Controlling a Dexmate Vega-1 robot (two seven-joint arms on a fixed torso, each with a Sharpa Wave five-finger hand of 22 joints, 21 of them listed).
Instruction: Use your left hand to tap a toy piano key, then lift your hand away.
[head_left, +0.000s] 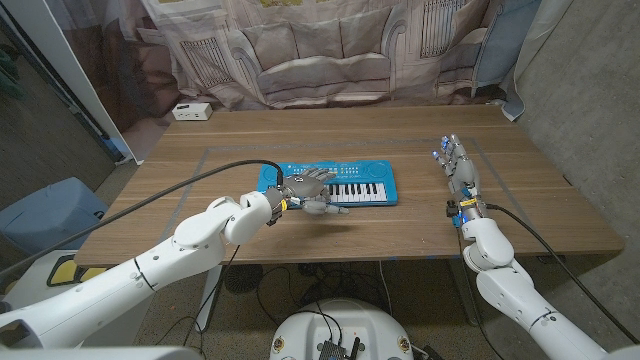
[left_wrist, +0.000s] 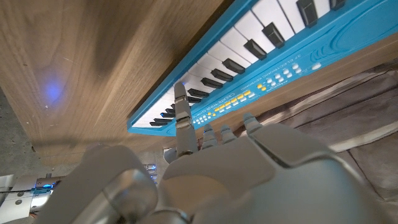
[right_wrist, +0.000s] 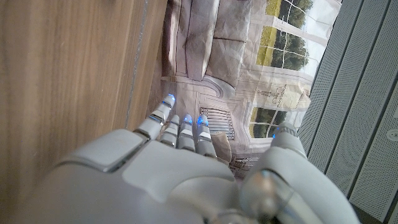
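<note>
Left hand poised over the keyboard

While the toy piano (head_left: 335, 184) lies mid-table, the left hand (head_left: 308, 190) hovers over its left keys, fingers spread, gripping nothing; one finger (left_wrist: 181, 115) points forward. Well apart, the right hand (head_left: 458, 168) stands on edge, open, fingers straight

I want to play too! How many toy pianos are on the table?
1. The blue toy piano lies near the middle of the wooden table, with the robot's left hand over its left end.
</note>
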